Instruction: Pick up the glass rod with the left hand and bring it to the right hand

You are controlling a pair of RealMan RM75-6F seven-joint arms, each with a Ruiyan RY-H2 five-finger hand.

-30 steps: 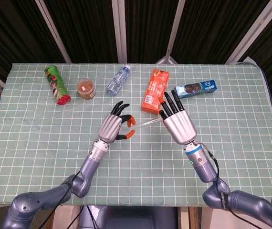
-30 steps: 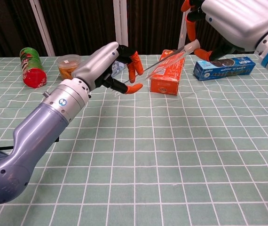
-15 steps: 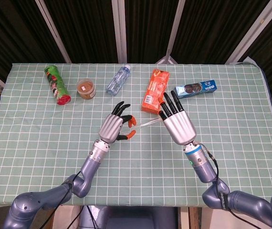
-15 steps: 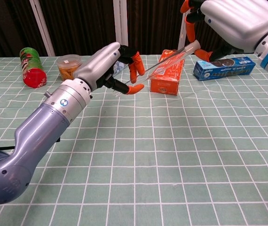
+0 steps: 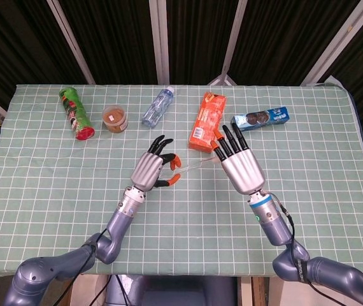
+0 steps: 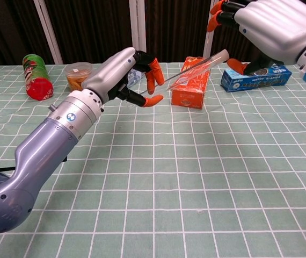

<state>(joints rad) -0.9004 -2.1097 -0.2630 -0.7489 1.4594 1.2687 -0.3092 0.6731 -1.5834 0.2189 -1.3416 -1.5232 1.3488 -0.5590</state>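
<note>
The glass rod (image 6: 196, 67) is a thin clear stick held above the table, slanting up toward the right. My left hand (image 6: 129, 75) pinches its lower end between orange-tipped fingers. In the head view the left hand (image 5: 155, 169) sits mid-table, and the rod (image 5: 197, 166) shows only faintly beside it. My right hand (image 6: 266, 27) hovers at the rod's upper end with fingers spread. The rod's tip lies between its thumb and fingers, and I see no contact. From the head camera the right hand (image 5: 239, 162) shows its back, fingers straight.
Along the far side lie a green chip can (image 5: 76, 113), a small jar (image 5: 115, 118), a water bottle (image 5: 158, 106), an orange box (image 5: 207, 121) and a blue cookie pack (image 5: 261, 118). The orange box lies just behind the rod.
My right hand has shifted slightly to the right and down, its fingers drawing away from the rod's tip. The left hand and rod have stayed nearly still.
</note>
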